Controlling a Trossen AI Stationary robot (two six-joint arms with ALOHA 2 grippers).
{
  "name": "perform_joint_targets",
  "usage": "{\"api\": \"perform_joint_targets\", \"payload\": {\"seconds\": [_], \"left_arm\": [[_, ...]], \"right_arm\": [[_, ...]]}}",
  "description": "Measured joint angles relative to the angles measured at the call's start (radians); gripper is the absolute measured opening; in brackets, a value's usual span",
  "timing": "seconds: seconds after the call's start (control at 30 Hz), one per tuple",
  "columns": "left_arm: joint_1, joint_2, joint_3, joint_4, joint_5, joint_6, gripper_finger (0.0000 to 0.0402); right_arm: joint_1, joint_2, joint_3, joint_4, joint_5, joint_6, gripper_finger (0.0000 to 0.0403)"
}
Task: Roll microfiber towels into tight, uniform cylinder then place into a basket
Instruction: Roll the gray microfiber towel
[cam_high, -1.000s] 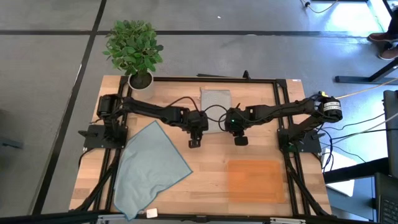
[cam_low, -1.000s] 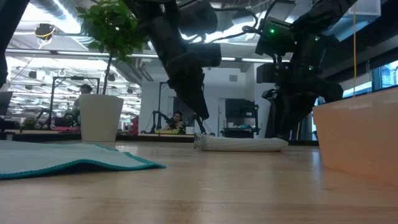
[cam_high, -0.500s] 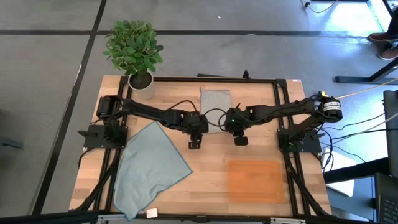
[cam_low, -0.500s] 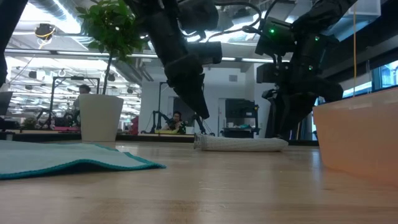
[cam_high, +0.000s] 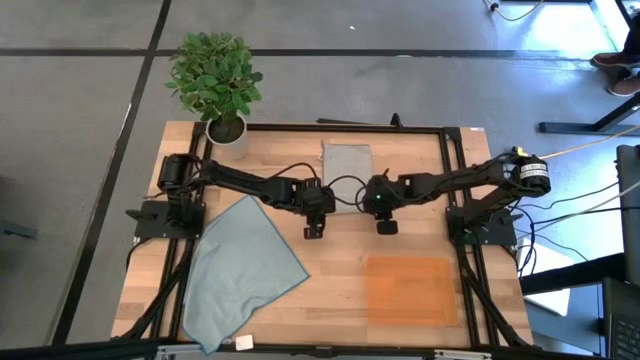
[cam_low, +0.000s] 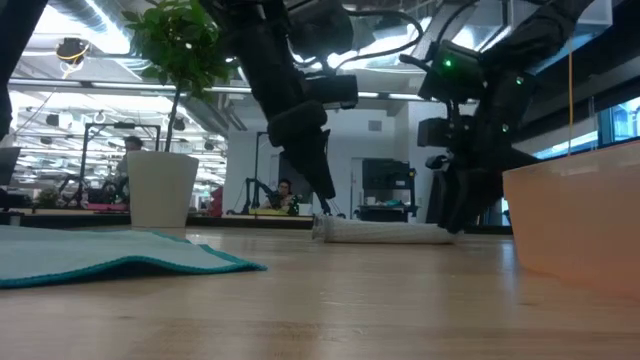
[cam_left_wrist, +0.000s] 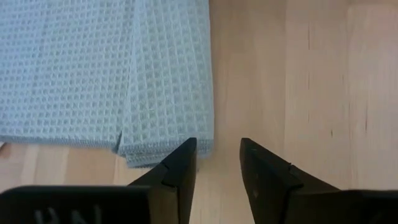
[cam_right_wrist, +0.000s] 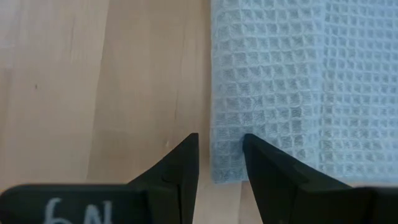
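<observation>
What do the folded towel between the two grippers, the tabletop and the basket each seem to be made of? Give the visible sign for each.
Folded towel: soft matte woven cloth, likely microfiber; a waffle grid of small squares shows.
Tabletop: pale wood, smooth finish, possibly sealed; long straight grain lines and plank seams show.
Basket: orange-brown, smooth and faintly translucent at its wall, perhaps plastic; the look leaves it open.

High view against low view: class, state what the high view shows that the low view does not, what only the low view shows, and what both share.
Only the high view: the folded grey towel seen as a rectangle, with the left gripper and right gripper at its near corners, and the basket as a whole. Only the low view: the room behind, and the towel's thin stacked edge. Both share: the spread blue towel, the plant.
</observation>
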Motion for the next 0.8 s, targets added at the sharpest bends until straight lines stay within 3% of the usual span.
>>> {"api": "perform_joint_targets", "payload": {"seconds": [0.6,0.8], "left_arm": [[0.002,0.038,0.001,0.086,0.001,0.004,0.0111],[0.0,0.094,0.001,0.096,-0.008,0.11,0.0111]], "right_arm": [[0.0,0.0,-0.071,0.134,0.056,0.054,0.0129],[0.0,0.0,-0.071,0.138,0.056,0.055,0.0127]]}}
